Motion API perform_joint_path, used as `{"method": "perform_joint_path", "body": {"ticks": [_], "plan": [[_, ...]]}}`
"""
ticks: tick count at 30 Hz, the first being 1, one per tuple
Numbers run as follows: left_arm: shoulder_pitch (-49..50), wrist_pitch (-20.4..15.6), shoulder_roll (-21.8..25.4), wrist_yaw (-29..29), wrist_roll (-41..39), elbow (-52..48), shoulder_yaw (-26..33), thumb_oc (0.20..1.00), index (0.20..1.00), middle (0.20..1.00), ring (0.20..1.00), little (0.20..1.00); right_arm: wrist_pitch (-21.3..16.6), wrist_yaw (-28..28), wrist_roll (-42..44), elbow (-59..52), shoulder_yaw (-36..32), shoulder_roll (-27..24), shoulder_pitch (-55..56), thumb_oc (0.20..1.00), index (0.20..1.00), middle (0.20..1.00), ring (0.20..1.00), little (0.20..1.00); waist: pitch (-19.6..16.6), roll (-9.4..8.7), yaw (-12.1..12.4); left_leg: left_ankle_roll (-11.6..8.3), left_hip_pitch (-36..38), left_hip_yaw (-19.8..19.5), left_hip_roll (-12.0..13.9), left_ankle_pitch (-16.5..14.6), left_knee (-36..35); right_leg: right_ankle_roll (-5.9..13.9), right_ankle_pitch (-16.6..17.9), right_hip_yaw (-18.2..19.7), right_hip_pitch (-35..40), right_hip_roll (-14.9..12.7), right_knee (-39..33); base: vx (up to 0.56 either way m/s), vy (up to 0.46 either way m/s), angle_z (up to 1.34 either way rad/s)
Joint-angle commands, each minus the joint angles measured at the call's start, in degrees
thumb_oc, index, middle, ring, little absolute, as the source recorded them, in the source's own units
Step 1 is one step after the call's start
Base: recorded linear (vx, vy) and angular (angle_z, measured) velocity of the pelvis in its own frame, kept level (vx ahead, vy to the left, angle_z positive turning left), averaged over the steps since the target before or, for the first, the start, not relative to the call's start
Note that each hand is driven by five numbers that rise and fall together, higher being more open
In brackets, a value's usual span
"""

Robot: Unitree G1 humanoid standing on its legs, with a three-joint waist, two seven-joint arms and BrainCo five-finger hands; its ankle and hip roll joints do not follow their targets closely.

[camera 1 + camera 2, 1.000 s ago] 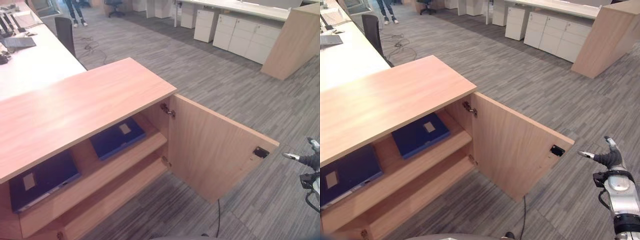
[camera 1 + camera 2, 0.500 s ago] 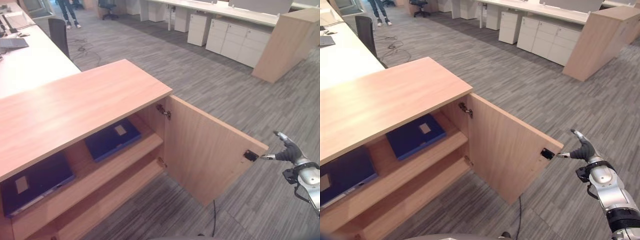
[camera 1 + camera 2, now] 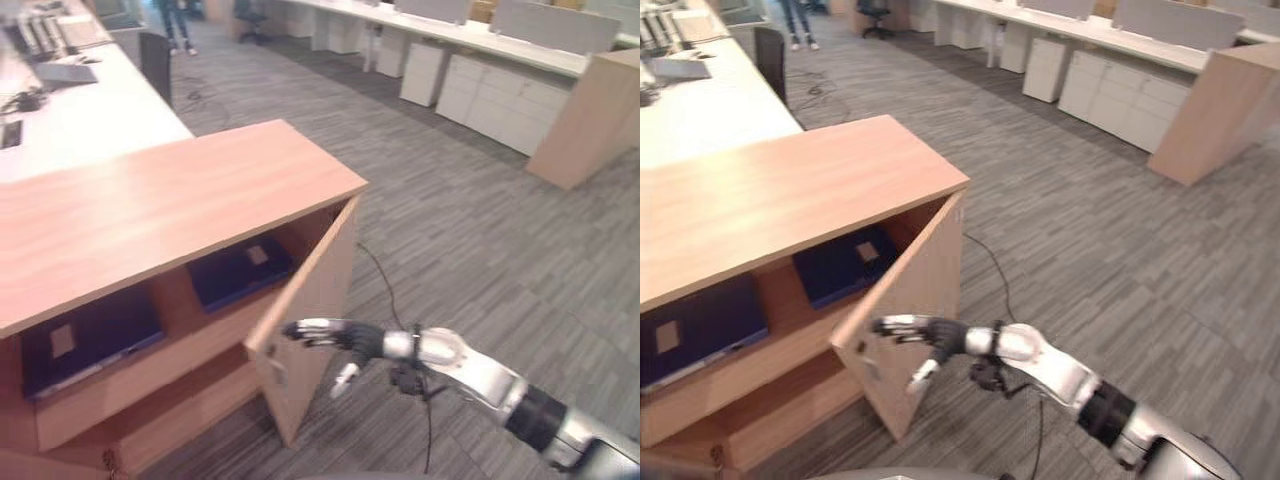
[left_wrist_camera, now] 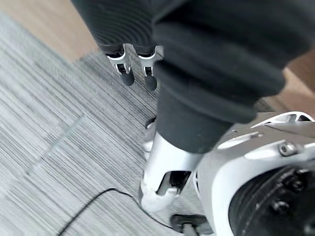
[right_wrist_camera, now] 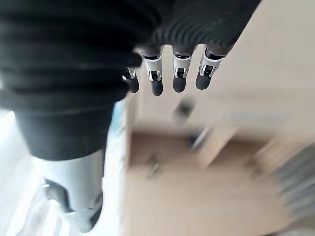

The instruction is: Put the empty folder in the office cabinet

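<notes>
The right hand (image 3: 345,340) is nearest, fingers straight, touching the outer edge of the half-shut cabinet door (image 3: 305,310). Behind it, two blue folders (image 3: 235,272) lie flat on the cabinet (image 3: 170,195) shelf. Wide grey carpet (image 3: 480,250) lies beyond.

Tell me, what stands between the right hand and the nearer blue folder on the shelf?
The cabinet door, half closed. In the left eye view the right hand is at the door's outer face, and the folder lies on the shelf behind it.
</notes>
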Motion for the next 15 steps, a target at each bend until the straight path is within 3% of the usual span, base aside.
{"method": "perform_joint_path", "body": {"ticks": [1, 4, 7, 15], "plan": [[-3.24, -0.63, 0.92, 1.69, 1.38, 3.62, -1.72, 1.0, 1.0, 1.0, 1.0, 1.0, -2.36, -1.63, 7.45, 2.88, -3.92, 1.04, -0.8, 1.0, 1.0, 1.0, 1.0, 1.0, 2.24, -0.26, 0.46, 2.42, -0.35, -0.24, -1.63, -3.15, 1.11, -1.1, -8.02, -0.81, 0.83, 3.23, 0.54, -0.01, -0.022, 0.14], [-3.39, -0.51, 0.86, 2.77, 0.92, 3.49, -1.98, 1.0, 1.0, 1.0, 1.0, 1.0, -2.78, -3.23, 7.11, 5.38, -2.31, 7.49, -2.43, 1.0, 1.0, 1.0, 1.0, 1.0, 2.36, -0.27, 2.03, 2.45, -0.69, -0.96, -1.51, -2.96, 1.17, -1.28, -8.1, -1.45, 1.03, 3.31, 0.54, -0.01, -0.027, 0.16], [-3.17, -0.44, 0.76, 3.49, 0.8, 3.9, -1.55, 1.0, 1.0, 1.0, 1.0, 1.0, -3.05, -4.09, 5.89, 6.83, -1.33, 9.47, -2.06, 1.0, 1.0, 1.0, 1.0, 1.0, 2.31, -0.14, 2.92, 2.46, -0.96, -1.75, -1.51, -2.82, 1.09, -1.4, -8.23, -1.88, 1.26, 3.4, 0.46, 0.0, -0.029, 0.12], [-2.76, -0.64, -0.01, 2.8, -0.93, 4.66, -0.05, 1.0, 1.0, 1.0, 1.0, 1.0, -3.17, -7.52, -3.33, 17.5, -7.68, 5.79, 13.86, 1.0, 1.0, 1.0, 1.0, 1.0, 2.32, 1.13, 2.08, 1.92, -2.38, -4.78, -1.11, -1.38, 1.16, -1.93, -9.38, -3.05, 1.91, 4.01, 0.48, -0.01, -0.071, 0.19]]}}
